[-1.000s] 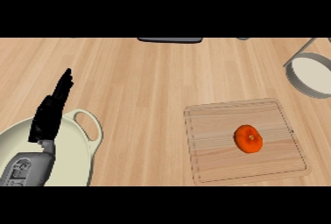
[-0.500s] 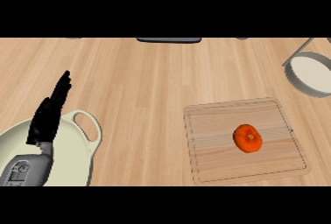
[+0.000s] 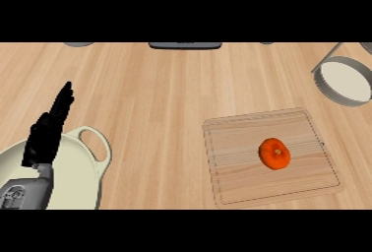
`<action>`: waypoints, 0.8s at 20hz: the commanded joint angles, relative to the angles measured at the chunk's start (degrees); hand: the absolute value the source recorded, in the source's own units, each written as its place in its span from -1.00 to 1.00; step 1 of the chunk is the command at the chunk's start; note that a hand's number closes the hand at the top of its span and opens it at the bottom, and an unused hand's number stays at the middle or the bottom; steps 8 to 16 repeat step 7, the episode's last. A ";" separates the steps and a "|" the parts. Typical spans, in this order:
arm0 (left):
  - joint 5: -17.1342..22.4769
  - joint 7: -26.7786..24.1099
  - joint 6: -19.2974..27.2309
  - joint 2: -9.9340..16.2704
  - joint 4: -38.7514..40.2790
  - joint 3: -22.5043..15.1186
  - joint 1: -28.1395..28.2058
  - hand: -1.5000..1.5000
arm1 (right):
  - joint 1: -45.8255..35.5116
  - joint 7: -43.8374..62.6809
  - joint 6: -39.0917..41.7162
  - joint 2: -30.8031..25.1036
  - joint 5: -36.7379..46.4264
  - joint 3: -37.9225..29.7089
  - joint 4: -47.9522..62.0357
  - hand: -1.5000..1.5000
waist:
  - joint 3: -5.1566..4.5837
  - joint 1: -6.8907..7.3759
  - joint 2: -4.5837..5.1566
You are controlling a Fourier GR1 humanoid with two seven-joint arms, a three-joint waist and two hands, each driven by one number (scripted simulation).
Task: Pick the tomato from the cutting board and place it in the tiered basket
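Tomato (image 3: 275,153): lies mid board (image 3: 240,182), untouched, awaiting pickup. Basket (image 3: 345,81): far right on desk (image 3: 167,88). Left hand (image 3: 49,130): released, fingers straight, resting over pot (image 3: 76,182). Right hand: unseen

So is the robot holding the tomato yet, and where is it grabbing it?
No, nothing is held. The tomato lies alone on the cutting board; the left hand is open, away from it.

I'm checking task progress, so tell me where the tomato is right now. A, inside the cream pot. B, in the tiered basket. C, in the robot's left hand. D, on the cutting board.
D: the tomato lies on the cutting board, right of its middle, untouched; the left hand rests open over the cream pot far to the left.
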 commanded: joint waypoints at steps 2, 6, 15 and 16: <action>-0.07 2.46 0.21 -0.26 -2.72 0.07 -0.40 0.00 | 8.69 -6.49 8.10 -7.68 -4.34 -4.11 2.01 -1.00 | 0.13 -0.40 0.04; 0.10 0.13 -0.30 0.52 0.79 1.80 0.06 0.00 | 14.23 -11.50 10.73 -8.15 -9.83 -8.50 1.73 -1.00 | 0.02 -1.03 -0.20; 0.16 0.32 -0.29 -0.80 -1.21 0.41 1.75 0.00 | 17.37 -14.99 13.40 -10.16 -10.17 -9.15 2.94 -1.00 | 0.13 -0.83 -0.07; 0.16 0.32 -0.29 -0.80 -1.21 0.41 1.75 0.00 | 17.37 -14.99 13.40 -10.16 -10.17 -9.15 2.94 -1.00 | 0.13 -0.83 -0.07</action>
